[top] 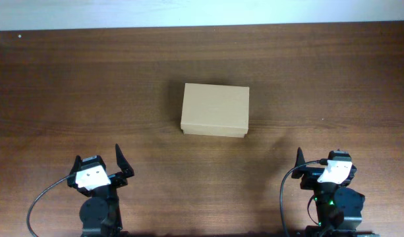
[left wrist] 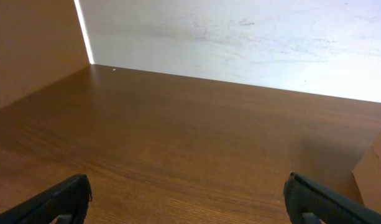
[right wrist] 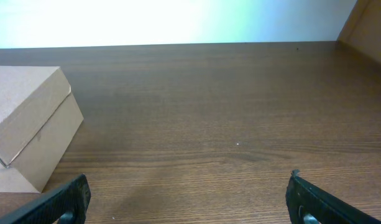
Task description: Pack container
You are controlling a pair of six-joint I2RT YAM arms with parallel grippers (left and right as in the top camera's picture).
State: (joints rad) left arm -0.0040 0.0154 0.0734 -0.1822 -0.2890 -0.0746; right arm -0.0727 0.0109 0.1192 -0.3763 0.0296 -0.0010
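1. Located the container (top: 215, 110) near the middle of the tabletop (top: 70, 85), lying flat with its long side running left to right, well ahead of both arms and roughly midway between them.
2. Found its lid down and closed. Confirmed from the right wrist view (right wrist: 28, 124): tan cardboard, with a seam line under the lid along the front and side.
3. Checked the top, front and one side for print: plain tan cardboard on every face shown.
4. Caught only one corner of the container at the lower right edge of the left wrist view (left wrist: 373, 177).
5. Found the left pincer (top: 97, 155) at the near edge of the tabletop, fingers set wide apart over bare wood, well apart from the container. Confirmed from its own camera (left wrist: 190, 202): two black fingertips at the bottom corners of the view.
6. Found the right pincer (top: 318, 158) at the near edge on the opposite side, likewise spread wide (right wrist: 190, 202) and well clear of the container.
7. Noted a white plate (top: 91, 175) on top of the left wrist and a matching one on the right (top: 335, 172); dark marks on them too small to read.
8. Recorded a green light (top: 329, 202) on the right arm's base and a black cable (top: 40, 197) looping from the left arm's base.
9. Noted a pale wall (top: 188, 12) along the far edge of the tabletop, with faint scuffs visible from the left wrist (left wrist: 240, 31); none legible as writing.
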